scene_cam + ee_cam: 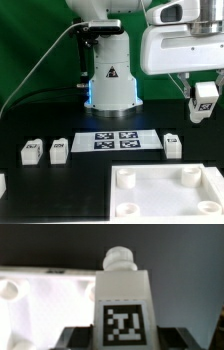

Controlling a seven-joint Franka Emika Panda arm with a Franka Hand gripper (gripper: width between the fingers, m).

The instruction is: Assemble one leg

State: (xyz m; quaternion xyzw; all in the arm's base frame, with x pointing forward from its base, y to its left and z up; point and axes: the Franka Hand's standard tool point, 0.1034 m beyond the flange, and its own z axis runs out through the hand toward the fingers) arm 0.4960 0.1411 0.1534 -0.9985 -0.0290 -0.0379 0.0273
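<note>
My gripper (204, 104) is shut on a white leg (206, 100) with a marker tag and holds it in the air at the exterior view's right, above the table. In the wrist view the leg (124, 303) stands between my dark fingers (75, 338), tag facing the camera, its threaded peg pointing away. The large white square top (165, 194) with round corner sockets lies at the front of the table, below the held leg; part of it shows in the wrist view (40, 297). Three more legs lie on the table: two on the left (31, 152) (59, 150), one on the right (172, 146).
The marker board (117, 139) lies flat mid-table in front of the robot base (110, 85). Another white part (2, 184) shows at the exterior view's left edge. A green backdrop stands behind.
</note>
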